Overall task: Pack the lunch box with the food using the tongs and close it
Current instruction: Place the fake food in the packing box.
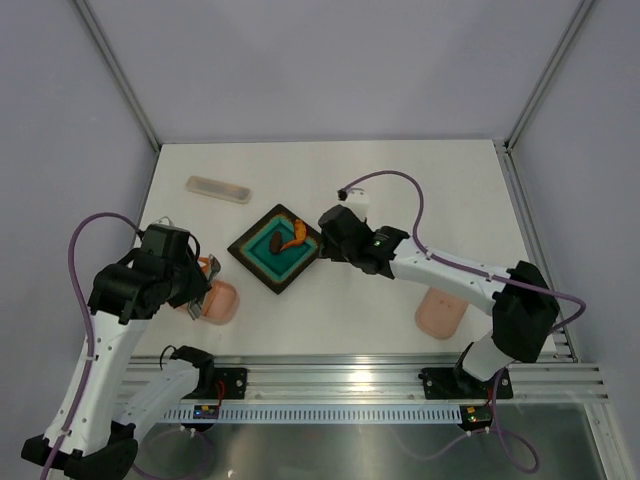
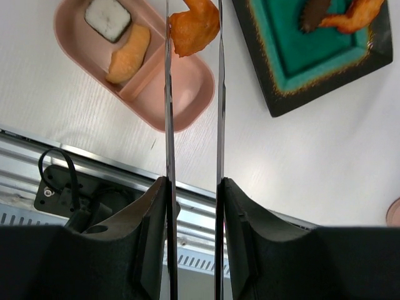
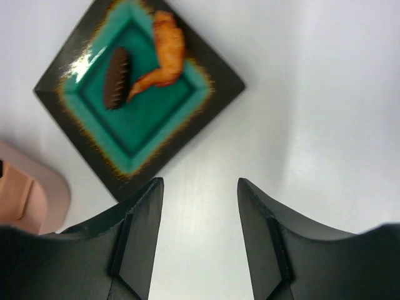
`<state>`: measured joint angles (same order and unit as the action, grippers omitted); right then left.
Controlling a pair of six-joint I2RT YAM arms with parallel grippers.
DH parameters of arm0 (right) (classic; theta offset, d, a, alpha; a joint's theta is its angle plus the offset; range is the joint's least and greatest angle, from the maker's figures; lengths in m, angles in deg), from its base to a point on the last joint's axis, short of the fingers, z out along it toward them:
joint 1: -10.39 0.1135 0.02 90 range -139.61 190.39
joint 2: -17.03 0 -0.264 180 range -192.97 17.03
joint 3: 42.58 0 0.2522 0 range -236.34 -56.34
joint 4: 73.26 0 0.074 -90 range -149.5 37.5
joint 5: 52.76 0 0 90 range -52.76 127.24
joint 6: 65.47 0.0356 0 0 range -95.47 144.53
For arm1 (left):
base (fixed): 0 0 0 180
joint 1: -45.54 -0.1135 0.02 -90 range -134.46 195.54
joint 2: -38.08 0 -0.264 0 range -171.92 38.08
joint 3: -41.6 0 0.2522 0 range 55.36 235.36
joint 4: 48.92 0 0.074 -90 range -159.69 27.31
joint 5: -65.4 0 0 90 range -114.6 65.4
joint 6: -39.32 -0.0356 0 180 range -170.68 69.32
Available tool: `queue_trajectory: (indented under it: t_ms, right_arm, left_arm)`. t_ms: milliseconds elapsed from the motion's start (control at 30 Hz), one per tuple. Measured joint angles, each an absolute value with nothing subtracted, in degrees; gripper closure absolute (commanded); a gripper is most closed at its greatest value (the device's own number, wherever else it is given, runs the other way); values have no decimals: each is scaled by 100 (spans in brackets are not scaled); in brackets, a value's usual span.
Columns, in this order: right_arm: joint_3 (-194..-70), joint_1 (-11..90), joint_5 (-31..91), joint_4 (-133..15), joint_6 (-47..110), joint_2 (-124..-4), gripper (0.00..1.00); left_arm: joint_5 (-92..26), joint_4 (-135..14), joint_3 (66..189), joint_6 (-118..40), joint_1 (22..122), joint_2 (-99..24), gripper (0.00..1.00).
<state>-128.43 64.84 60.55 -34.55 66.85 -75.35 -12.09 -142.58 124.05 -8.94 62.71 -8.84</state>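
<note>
Left wrist view: left gripper [image 2: 194, 187] clenched on the tongs [image 2: 167, 94], their tips pinching an orange fried piece [image 2: 195, 26] right over the lunch box [image 2: 190, 90], ahead of the gripper. Right gripper [image 3: 200, 206] released, empty, above the tabletop [image 3: 325, 94]. Just ahead of it, the dark tray [image 3: 206, 69] carries shrimp [image 3: 165, 53] and brown lump [image 3: 116, 76].

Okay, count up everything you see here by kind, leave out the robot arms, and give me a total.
Food pieces: 5 (rice roll, yellow piece, fried orange piece, brown lump, shrimp)
Lunch box: 1
Pink lid: 1
Square tray: 1
Pale case: 1
Tongs: 1
Total: 10
</note>
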Motion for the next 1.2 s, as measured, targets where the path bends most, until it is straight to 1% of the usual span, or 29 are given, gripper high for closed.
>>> queue_trajectory:
  t_ms: [167,333,467,1200]
  right_arm:
    - [-12159,6082,6130,-3339,6718,-6892,41]
    - [-11895,5853,6169,-3304,6722,-6718,41]
    - [-11834,5837,6160,-3304,6742,-6720,41]
    - [-11788,5837,6154,-3304,6773,-6748,39]
  left_arm:
    - [-1436,-14269,11941,-886,6271,-674,100]
    - [-1644,-14252,11755,-833,6271,-446,100]
    - [-1779,-14267,11602,-757,6271,-248,100]
    - [-2037,-14236,11207,-650,6271,-84,100]
